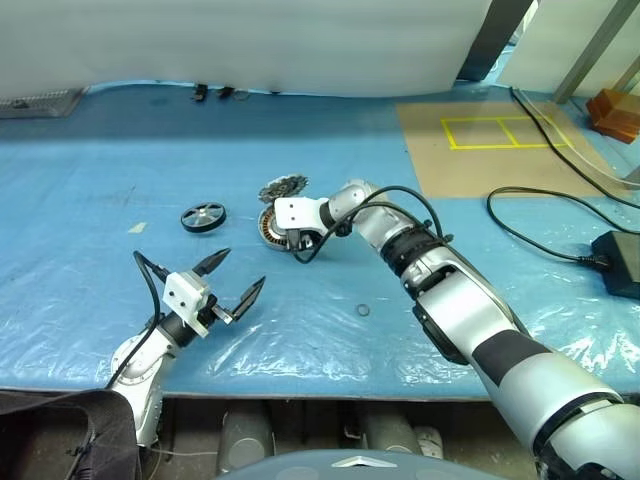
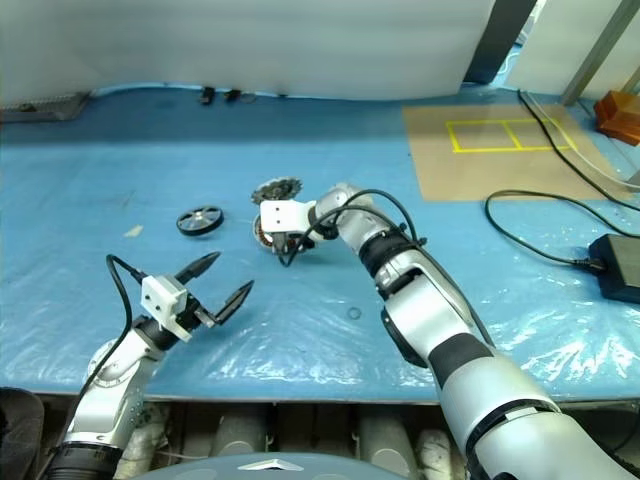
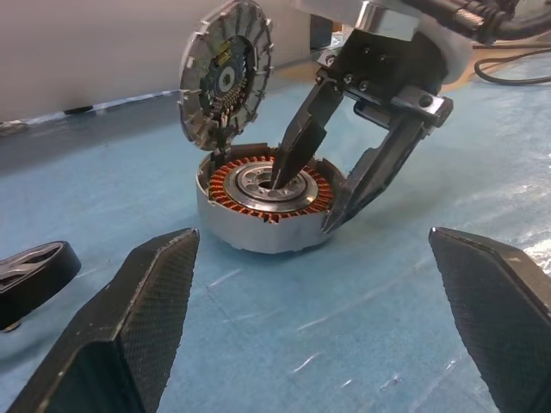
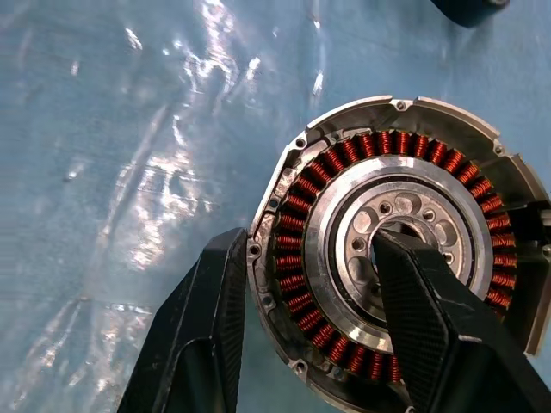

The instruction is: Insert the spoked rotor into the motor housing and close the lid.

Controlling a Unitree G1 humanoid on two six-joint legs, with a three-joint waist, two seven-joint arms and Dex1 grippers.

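A: Where's the right gripper (image 3: pixel 312 202)?
B: Half-closed astride the motor housing (image 3: pixel 265 206): 1 finger in the hub, 1 outside the rim.
A: And the spoked rotor (image 1: pixel 203 216)?
B: Lying flat, just ahead of the empty, wide-open left gripper (image 1: pixel 238 276), the nearer one.

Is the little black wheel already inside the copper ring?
No, the spoked rotor lies on the blue sheet, apart from the motor housing.
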